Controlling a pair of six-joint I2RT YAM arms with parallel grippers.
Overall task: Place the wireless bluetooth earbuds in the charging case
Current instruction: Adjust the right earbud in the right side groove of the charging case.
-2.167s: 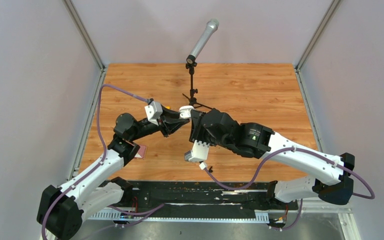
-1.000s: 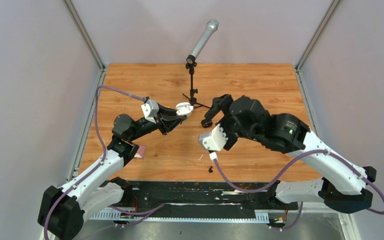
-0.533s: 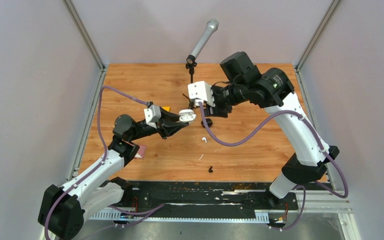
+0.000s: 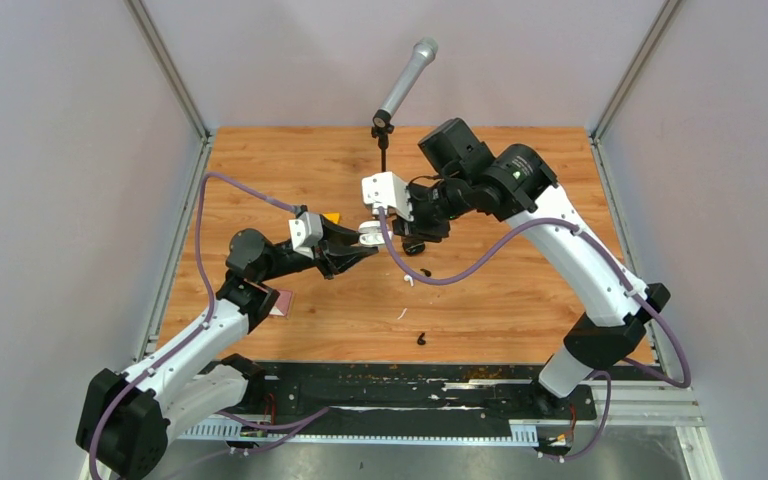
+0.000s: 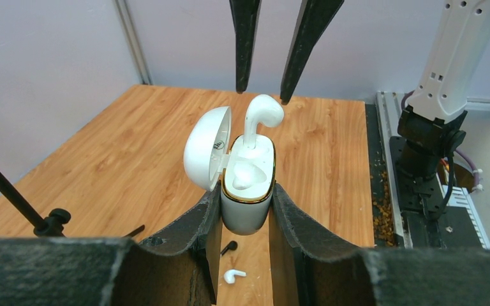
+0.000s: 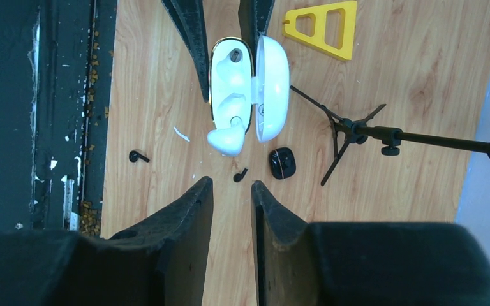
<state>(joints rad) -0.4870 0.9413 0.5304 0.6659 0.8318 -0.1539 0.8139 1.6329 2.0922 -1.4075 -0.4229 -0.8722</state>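
Left wrist view: the left tool [image 5: 244,191] clamps the white charging case [image 5: 247,213] by its sides above the bench [image 5: 134,166], with the lid [image 5: 205,156] swung open to one side. One white earbud [image 5: 261,115] stands stem-down in the far well, its head proud of the rim. The right tool [image 5: 263,94] hangs directly over that head, jaws narrow with a visible gap and gripping nothing. Whether it touches the earbud cannot be determined. Right wrist view: on the bench beyond the held case lie a black charging case [image 6: 282,162], a microphone stand [image 6: 357,134] and a yellow triangular part [image 6: 322,22]. Count: two cases, one white and one black. Two white earbuds: one in the case, and a loose white earbud [image 5: 233,275] on the bench. Two black earbuds, both loose: a black earbud [image 6: 138,156] well apart from the cases, and another black earbud [image 6: 240,174] just beside the black charging case.
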